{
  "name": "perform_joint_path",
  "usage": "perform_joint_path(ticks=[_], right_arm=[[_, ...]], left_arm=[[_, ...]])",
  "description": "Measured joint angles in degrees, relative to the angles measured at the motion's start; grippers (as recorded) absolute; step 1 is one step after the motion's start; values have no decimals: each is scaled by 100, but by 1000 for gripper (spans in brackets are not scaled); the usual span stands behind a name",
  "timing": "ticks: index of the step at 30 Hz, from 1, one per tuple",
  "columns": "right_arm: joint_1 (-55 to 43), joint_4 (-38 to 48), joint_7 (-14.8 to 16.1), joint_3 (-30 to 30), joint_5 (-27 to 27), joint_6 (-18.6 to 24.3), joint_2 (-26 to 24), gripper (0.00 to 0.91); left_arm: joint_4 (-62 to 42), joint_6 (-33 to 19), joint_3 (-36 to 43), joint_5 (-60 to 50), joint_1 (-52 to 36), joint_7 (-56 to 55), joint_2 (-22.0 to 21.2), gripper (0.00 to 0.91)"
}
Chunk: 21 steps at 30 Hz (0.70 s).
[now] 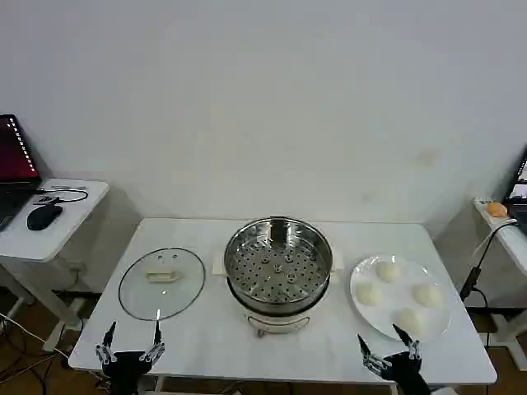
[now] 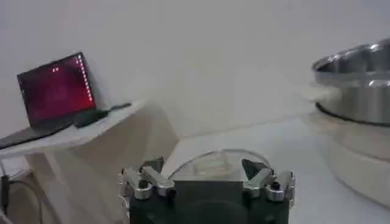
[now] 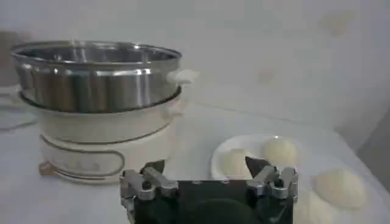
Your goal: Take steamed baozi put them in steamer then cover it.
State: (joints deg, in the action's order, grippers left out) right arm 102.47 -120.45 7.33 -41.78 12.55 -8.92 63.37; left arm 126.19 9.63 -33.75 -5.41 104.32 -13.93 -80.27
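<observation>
White table (image 1: 206,341) against a plain white wall: steamer (image 1: 278,265) centre, glass cover (image 1: 161,283) at 9 o'clock, four steamed baozi (image 1: 401,296) on a white plate (image 1: 359,280) at 3 o'clock. Left gripper (image 1: 130,341) at 7 o'clock and right gripper (image 1: 389,350) at 5 o'clock, fingers spread, holding nothing. Side desk (image 1: 70,218) at 10 o'clock (laptop (image 1: 15,169), mouse (image 1: 44,216)).

Worktop (image 1: 206,346): plain white, no pattern. Steamer (image 1: 278,265): bright silver steel wall, tray inside marked with a regular pattern of small dark holes, cream side handles, white base. Cover (image 1: 161,282): clear glass, silver metal rim, cream handle at centre. Steamed baozi (image 1: 389,270): four, uniform cream-white, unmarked. Plate (image 1: 360,306): white. Left gripper (image 1: 130,346) and right gripper (image 1: 389,348): black bodies, black fingers with silver metal links. Laptop (image 2: 56,90) screen: dark red.
</observation>
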Motion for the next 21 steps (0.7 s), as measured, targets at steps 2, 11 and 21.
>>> perform_joint_path(ticks=[2, 11, 21], right_arm=[[-162, 125, 155, -159, -164, -119, -211, 907], [-1095, 911, 1388, -677, -1556, -198, -1323, 907], [-3271, 2369, 3063, 346, -2774, 453, -2695, 907]], left_arm=[[39, 146, -41, -39, -40, 99, 29, 907], [40, 551, -84, -210, -177, 560, 124, 907], [63, 717, -149, -310, -278, 797, 92, 907]])
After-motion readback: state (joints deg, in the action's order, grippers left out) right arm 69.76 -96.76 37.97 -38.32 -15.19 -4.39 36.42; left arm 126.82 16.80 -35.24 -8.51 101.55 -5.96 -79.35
